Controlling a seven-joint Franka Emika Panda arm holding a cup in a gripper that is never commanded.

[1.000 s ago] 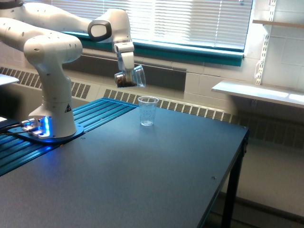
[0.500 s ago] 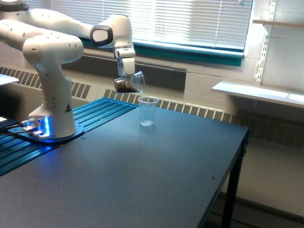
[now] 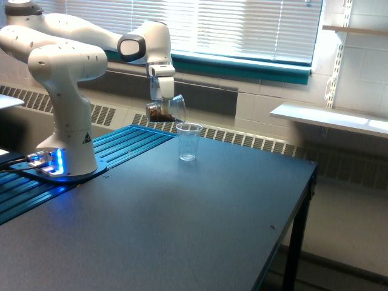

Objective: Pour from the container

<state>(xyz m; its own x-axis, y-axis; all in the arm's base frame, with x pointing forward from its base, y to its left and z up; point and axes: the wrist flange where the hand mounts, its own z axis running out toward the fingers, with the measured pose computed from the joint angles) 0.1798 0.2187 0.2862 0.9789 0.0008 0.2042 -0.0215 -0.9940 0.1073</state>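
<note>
In the exterior view, my gripper (image 3: 162, 104) is shut on the container (image 3: 167, 110), a small clear rounded cup. The container lies tipped on its side with its mouth toward the exterior view's right, and dark brown contents sit in its left end. Its mouth hangs just above and slightly left of the rim of a straight-sided clear plastic cup (image 3: 188, 142) that stands upright on the dark table (image 3: 182, 224). I see nothing in the standing cup.
The white arm's base (image 3: 65, 163) stands at the table's left on a blue ribbed strip. A window sill and radiator run behind. A white shelf (image 3: 330, 118) is on the wall at the exterior view's right. The table's right edge drops off.
My gripper has moved right and down with the container, bringing its mouth close over the standing cup's rim. The standing cup has not moved.
</note>
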